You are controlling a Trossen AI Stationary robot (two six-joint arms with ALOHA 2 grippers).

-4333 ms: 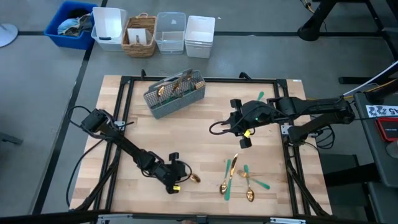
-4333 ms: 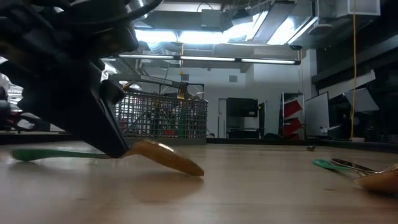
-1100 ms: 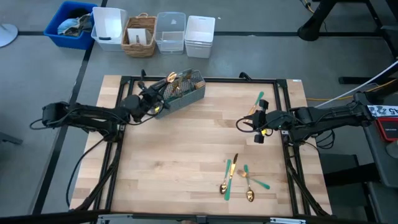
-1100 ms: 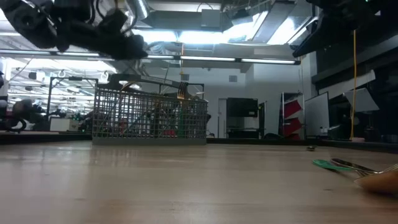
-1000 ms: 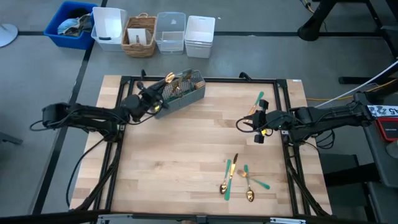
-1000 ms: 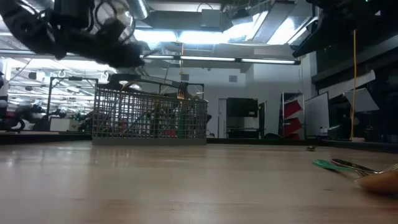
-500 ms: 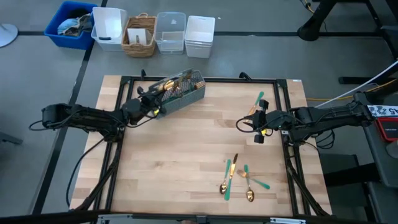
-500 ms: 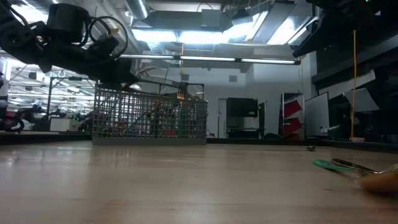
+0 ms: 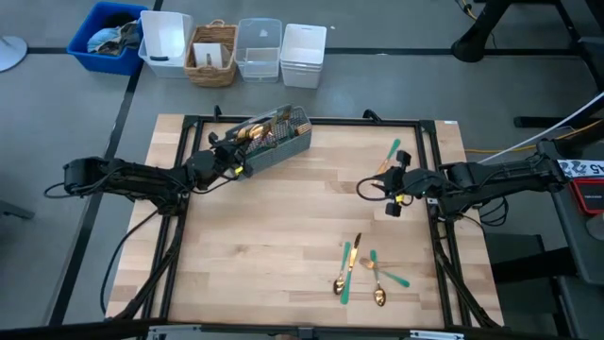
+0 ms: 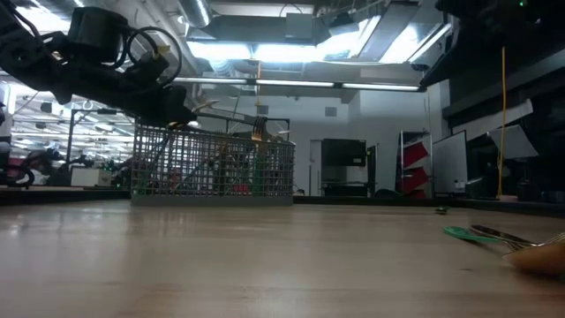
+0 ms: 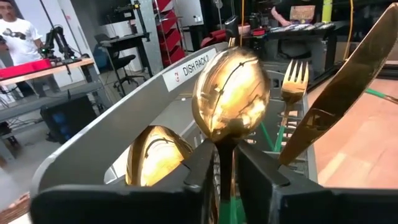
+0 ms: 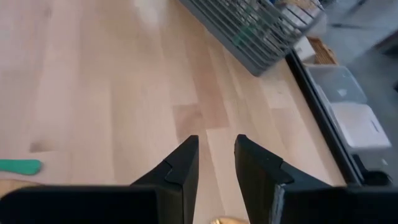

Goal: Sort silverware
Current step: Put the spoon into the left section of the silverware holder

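I read the left gripper [image 9: 232,157] at the near end of the grey wire-mesh caddy [image 9: 279,144], raised above its rim. In the left wrist view its two dark fingers [image 11: 200,167] stand a narrow gap apart, with the stem of a gold-bowled spoon [image 11: 231,93] running down between them. I cannot tell whether the pads are pressing on that stem or merely flank it. Just beside this spoon inside the caddy sit a second gold spoon bowl [image 11: 155,154], a gold fork [image 11: 294,79] and a gold knife blade [image 11: 339,84], all heads-up.

The right gripper [image 9: 390,189] hangs over bare wooden tabletop [image 9: 283,236] on the right side. Its fingers [image 12: 180,165] are parted and hold nothing.

One teal-handled piece [image 9: 393,150] lies just beyond the right gripper, toward the table's far edge. A loose cluster of gold-and-teal cutlery [image 9: 363,269] lies flat on the wood on the near side of that gripper, well apart from it. In the low view a teal handle [image 10: 463,233] and a gold head [image 10: 537,254] from that cluster show at the right edge.
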